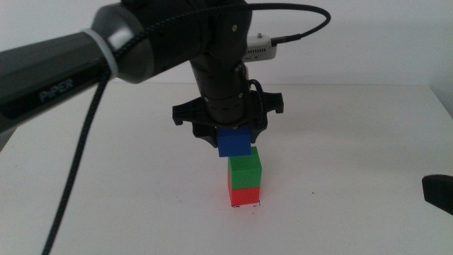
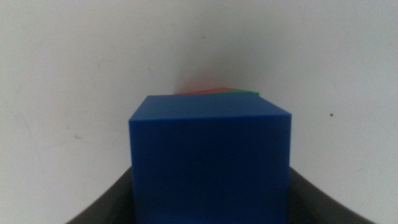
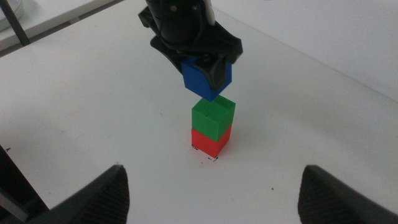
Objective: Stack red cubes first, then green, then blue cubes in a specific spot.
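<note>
Now left end effector (image 1: 234, 140) grips blue cube (image 1: 235, 142) — above green cube (image 1: 245, 168)

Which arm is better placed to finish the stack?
Left: its gripper holds the dark-blue cube just above the green cube on the red cube. The right gripper waits, open and apart.
</note>
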{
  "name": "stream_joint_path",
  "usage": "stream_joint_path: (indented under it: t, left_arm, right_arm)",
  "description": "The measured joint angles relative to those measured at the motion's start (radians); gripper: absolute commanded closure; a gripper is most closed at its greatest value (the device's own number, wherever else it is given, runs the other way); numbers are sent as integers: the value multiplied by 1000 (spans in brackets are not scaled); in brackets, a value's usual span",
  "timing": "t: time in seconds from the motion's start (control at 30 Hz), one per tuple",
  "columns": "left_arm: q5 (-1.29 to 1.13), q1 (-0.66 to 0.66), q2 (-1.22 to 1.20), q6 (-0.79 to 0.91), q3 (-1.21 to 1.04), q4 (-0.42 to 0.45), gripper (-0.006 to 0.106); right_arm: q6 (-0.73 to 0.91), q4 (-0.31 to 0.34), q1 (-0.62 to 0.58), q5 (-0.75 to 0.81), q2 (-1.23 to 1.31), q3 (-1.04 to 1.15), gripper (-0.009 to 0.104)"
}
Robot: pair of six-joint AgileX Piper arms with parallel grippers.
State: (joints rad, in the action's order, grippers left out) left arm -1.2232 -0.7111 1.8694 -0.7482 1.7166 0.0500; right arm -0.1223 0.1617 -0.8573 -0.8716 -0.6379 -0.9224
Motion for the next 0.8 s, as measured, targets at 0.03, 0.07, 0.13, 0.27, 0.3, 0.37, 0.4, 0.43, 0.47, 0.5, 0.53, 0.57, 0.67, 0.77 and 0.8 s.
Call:
stream_joint_path:
  t: [0.03,0.07,0.13,0.27,0.3,0.37,0.4,0.43,0.47,0.5,0.53,0.57,0.67,0.77,0.8]
  left_arm:
    - [0,-2,9,-4,8,0,102]
    - [0,-5,14,-3,11,0,102]
    - [0,-5,27,-9,19,0,102]
    - [0,-12,41,-21,29,-2,102]
    - [0,-16,41,-26,29,-2,102]
    - [0,-21,44,-40,29,-4,102]
    - [0,-25,46,-44,29,-6,102]
    - [0,-27,47,-48,29,-6,102]
    - [0,-28,47,-51,29,-6,102]
    - [0,-30,47,-53,29,-6,102]
    - [0,-32,47,-55,29,-6,102]
    - [0,-34,47,-55,29,-6,102]
    - [0,-35,49,-60,29,-6,102]
    - [0,-35,60,-60,29,-6,102]
    - [0,-36,67,-60,29,-4,102]
  right_arm:
    - [0,0,0,0,0,0,2]
    - [0,0,0,0,0,0,2]
    - [0,0,0,0,0,0,2]
    - [0,0,0,0,0,0,2]
    - [0,0,0,0,0,0,2]
    - [0,0,0,0,0,0,2]
    - [0,0,0,0,0,0,2]
    - [0,0,0,0,0,0,2]
    - [0,0,0,0,0,0,2]
    - [0,0,0,0,0,0,2]
    - [0,0,0,0,0,0,2]
    - [0,0,0,0,0,0,2]
    - [0,0,0,0,0,0,2]
    - [0,0,0,0,0,0,2]
    - [0,0,0,0,0,0,2]
